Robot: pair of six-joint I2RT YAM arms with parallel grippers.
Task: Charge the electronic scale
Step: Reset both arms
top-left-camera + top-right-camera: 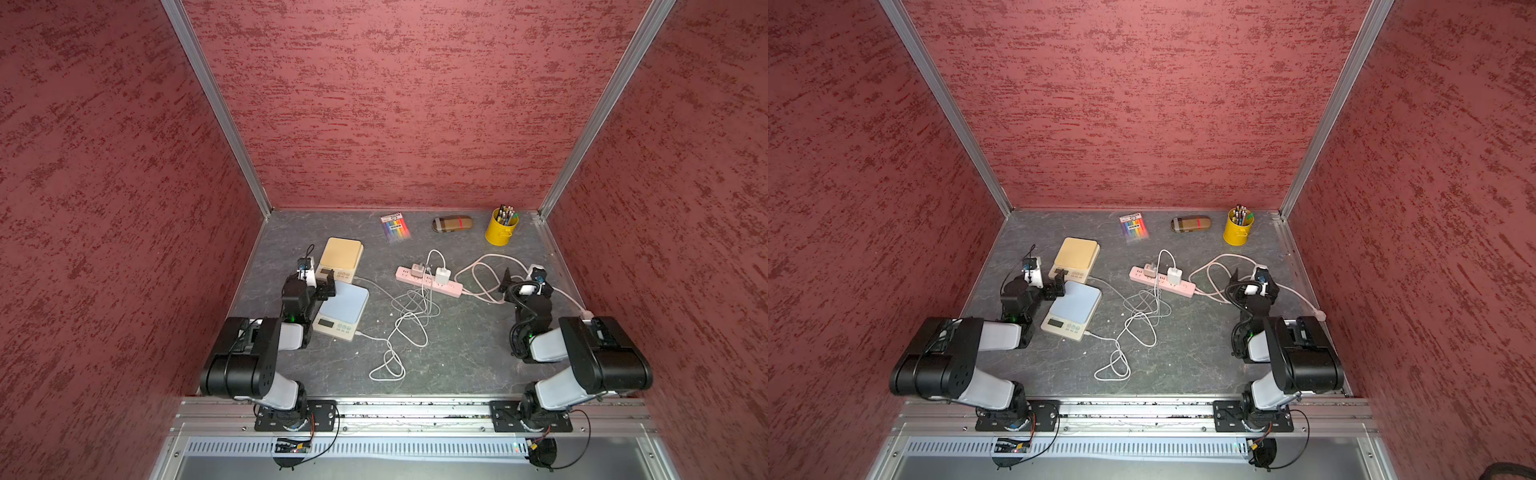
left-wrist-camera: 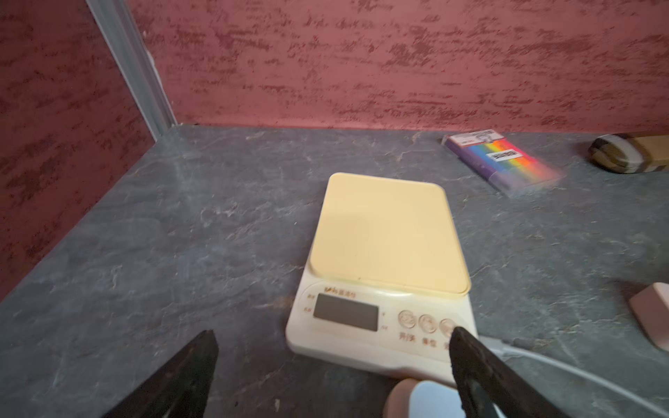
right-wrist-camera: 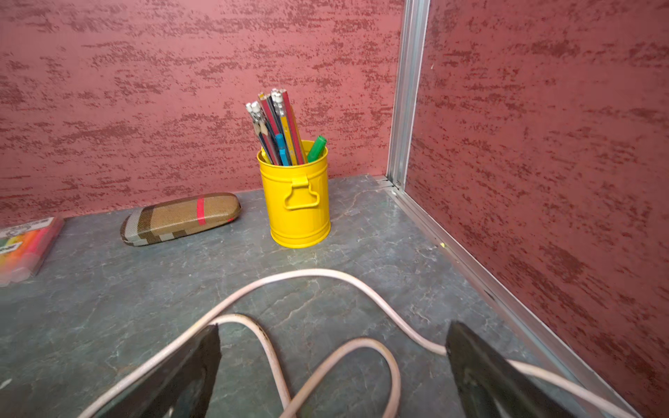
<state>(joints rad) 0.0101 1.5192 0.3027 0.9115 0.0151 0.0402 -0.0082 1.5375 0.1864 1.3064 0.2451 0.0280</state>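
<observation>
Yellow-topped scale is being faced by the nearer left gripper, jaws spread empty; right gripper, likewise spread, is being held well apart

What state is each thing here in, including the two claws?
Left claw: open, empty.
Right claw: open, empty.
Yellow scale: cable attached, display dark.
Blue scale: cable attached.
Power strip: two chargers plugged in.
Glasses case: closed.
Pencil cup: upright, full of pencils.

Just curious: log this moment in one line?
left gripper open near yellow scale | right gripper open above pink cord | nothing held
</observation>
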